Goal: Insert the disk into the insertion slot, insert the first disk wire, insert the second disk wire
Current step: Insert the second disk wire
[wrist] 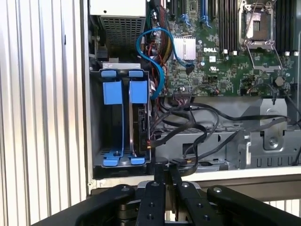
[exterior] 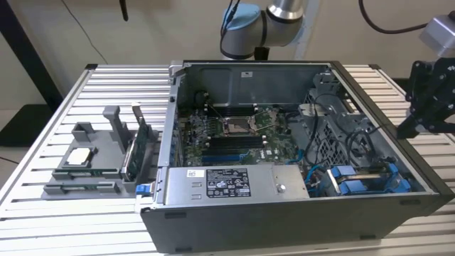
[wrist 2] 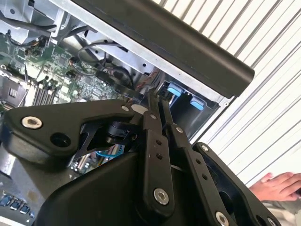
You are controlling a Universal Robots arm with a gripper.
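Gripper [wrist: 162, 168], holding a black cable, near slotted disk [wrist: 138, 92]

Exterior view: the open case [exterior: 284, 224] sits mid-table [exterior: 42, 224]. Inside it, the motherboard [exterior: 242, 133] lies at centre and the power supply [exterior: 227, 184] at 6 o'clock along the near wall. The drive cage [exterior: 370, 178] is in the 4 o'clock corner, two carriers side by side in it. On the table, the parts holder [exterior: 92, 160] stands at 9 o'clock of the case. The gripper [exterior: 412, 125] hangs at 3 o'clock, outside the wall.
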